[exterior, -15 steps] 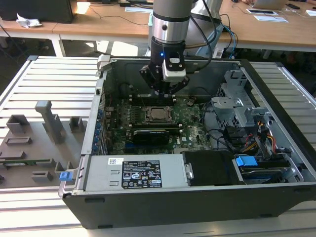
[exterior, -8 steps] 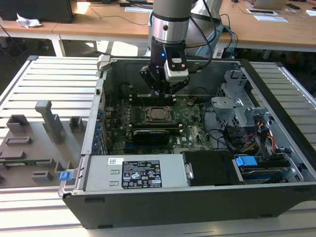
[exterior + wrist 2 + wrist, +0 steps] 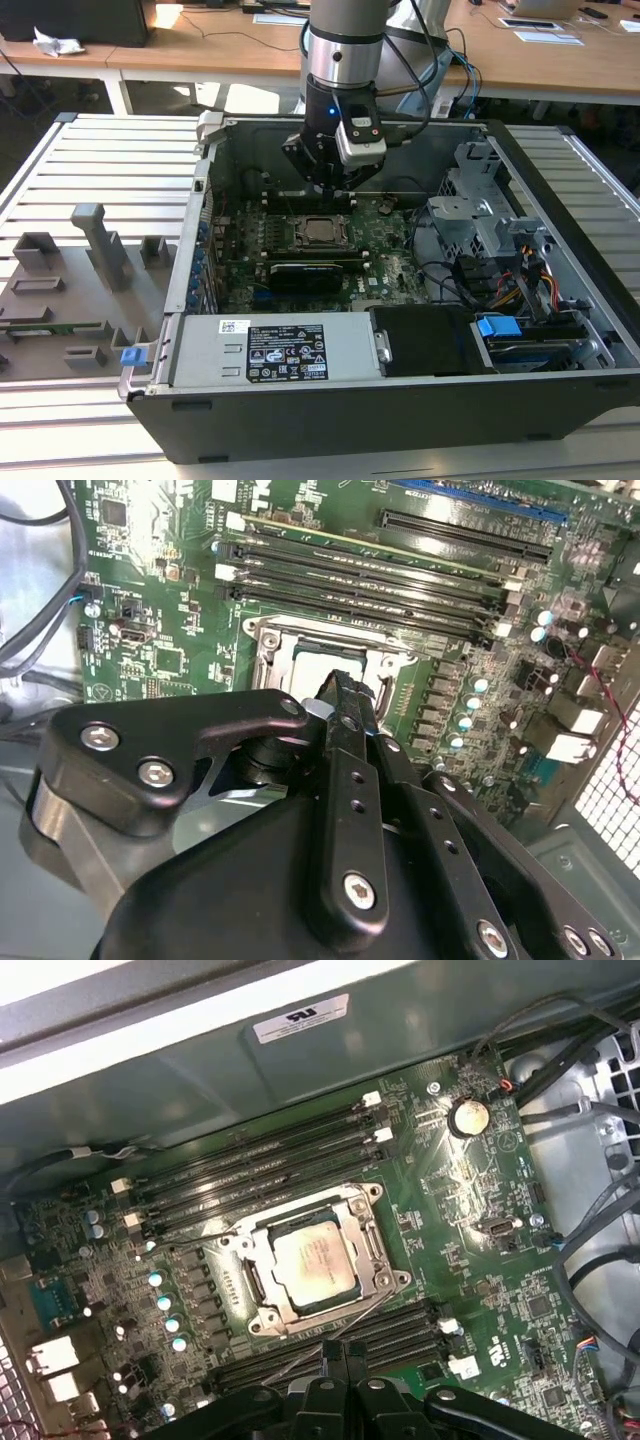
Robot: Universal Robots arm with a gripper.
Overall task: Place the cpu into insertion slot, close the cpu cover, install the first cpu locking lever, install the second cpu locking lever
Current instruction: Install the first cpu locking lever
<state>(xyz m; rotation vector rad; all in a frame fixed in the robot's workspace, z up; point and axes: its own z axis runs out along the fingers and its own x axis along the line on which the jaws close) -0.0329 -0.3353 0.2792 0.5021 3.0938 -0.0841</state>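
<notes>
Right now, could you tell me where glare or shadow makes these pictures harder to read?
Exterior view: sunlight washes out the desks behind, while the case interior sits shaded. First wrist view: glare whitens the motherboard by the coin battery. Second wrist view: the dark pincer covers part of the cpu.

The open computer case (image 3: 560, 200) lies on the slatted counter (image 3: 110, 160), with a tray of fixtures (image 3: 60, 290) beside it on the exterior view's left. Inside, the motherboard (image 3: 390, 270) covers the case floor. A power supply (image 3: 270, 350) runs along the near wall, and a drive cage (image 3: 480, 210) stands at the exterior view's right. Mid-board, the cpu (image 3: 312, 1262) sits in the insertion slot (image 3: 252, 1282), and the cpu cover (image 3: 375, 1250) lies flat around it. Memory slots (image 3: 250, 1165) flank the socket on two opposite sides. The gripper (image 3: 330, 190) hangs above the socket.
</notes>
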